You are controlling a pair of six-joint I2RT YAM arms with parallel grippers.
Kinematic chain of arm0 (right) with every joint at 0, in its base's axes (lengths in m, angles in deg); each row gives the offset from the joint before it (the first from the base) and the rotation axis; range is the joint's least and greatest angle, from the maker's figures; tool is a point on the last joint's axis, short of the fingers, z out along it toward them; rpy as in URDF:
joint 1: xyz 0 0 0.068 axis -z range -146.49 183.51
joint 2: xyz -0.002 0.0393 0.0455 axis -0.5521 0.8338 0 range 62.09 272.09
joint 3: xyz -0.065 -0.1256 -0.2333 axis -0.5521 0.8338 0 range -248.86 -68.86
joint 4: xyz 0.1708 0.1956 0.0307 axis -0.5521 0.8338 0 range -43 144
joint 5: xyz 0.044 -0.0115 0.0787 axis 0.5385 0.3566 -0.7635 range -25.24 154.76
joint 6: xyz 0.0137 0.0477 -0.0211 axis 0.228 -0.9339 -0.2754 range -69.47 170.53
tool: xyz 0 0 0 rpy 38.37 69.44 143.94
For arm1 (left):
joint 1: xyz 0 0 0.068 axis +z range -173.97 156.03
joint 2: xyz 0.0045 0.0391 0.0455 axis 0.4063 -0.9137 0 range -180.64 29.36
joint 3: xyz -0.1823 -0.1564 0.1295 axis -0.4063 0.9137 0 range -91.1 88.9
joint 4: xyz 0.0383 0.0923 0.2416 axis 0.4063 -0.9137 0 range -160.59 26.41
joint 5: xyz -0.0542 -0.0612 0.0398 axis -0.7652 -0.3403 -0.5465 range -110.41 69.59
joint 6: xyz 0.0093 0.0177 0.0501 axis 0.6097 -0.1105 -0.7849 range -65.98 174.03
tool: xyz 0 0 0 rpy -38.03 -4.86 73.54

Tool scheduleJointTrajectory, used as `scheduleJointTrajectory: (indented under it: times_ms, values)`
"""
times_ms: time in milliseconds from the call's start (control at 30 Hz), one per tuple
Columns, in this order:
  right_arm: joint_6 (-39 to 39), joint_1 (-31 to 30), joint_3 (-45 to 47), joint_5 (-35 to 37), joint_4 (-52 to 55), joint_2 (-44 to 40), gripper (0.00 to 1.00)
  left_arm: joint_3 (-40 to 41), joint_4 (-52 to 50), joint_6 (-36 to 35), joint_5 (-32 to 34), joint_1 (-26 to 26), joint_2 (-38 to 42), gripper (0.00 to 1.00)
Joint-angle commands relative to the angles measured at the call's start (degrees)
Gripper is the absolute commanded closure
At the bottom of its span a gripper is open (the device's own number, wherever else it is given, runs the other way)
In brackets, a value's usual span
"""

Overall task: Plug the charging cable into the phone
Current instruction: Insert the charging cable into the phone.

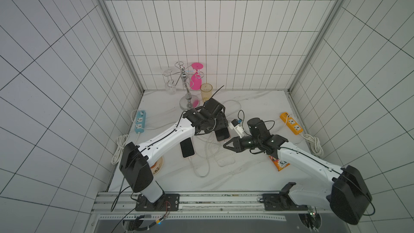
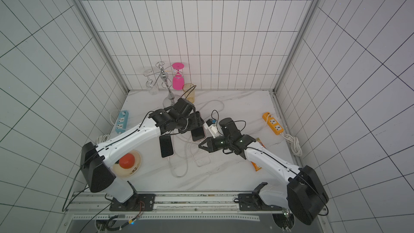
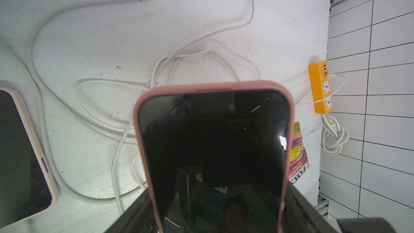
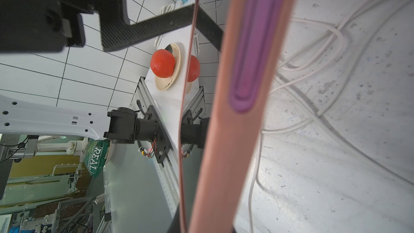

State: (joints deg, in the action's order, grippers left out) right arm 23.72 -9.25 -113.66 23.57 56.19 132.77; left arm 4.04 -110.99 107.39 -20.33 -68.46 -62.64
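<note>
Over the table, both top views: the left gripper (image 1: 219, 124) is clamped across the pink-cased phone (image 1: 222, 134). It looks lifted off the table (image 1: 235, 175), free end tipped toward the other arm. My guess is that's to present the port.
Right gripper: the right gripper (image 1: 225, 145) is pinched down narrow, tips just beside the phone's free end. I can't make out a plug or anything else in them.
Charging cable: the charging cable (image 1: 209, 153) lies in tangled white loops on the table between the two arms. I can't pick out its plug end.
Second phone: the second phone (image 1: 187, 149), cream case, lies flat just beside the left arm. A white lead seems to run from its near end.
Left wrist view: the phone (image 3: 212, 149) sits screen-up between the jaws, which stand wide only because they span its width. Cable loops (image 3: 112, 81) are on the table beyond it.
Right wrist view: the phone's pink side (image 4: 224, 153) fills the middle, edge-on with a purple button showing. The screen mirrors the tomato (image 4: 162, 63). This arm's own fingertips are out of shot.
Progress: nothing's plugged into the pink phone yet. I reckon the right arm already has the plug.
</note>
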Motion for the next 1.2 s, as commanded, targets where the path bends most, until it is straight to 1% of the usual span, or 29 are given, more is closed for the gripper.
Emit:
scheduleJointTrajectory:
  times_ms: [0,200,333,700,1167]
  values:
    - [0.8,-0.22,-0.07,-1.48,0.37,-0.92,1.0,-1.74,2.65,-0.37,1.14,-0.16,0.47,0.75]
    - [0.87,-0.22,-0.26,-2.39,0.43,-0.89,1.0,-1.63,2.71,-0.4,1.39,-0.16,0.53,0.75]
    - [0.72,-0.15,-0.08,-1.41,0.5,-0.7,1.0,-1.62,2.77,-0.36,1.15,-0.31,0.6,0.75]
    - [-1.14,0.81,-0.16,-1.87,-1.94,0.69,1.0,0.01,3.7,0.06,1.02,-0.84,1.17,0.75]
    - [-4.49,3.82,0.62,-3.06,-5.44,1.56,1.0,1.09,4.24,0.5,1.12,-2.06,1.08,0.75]
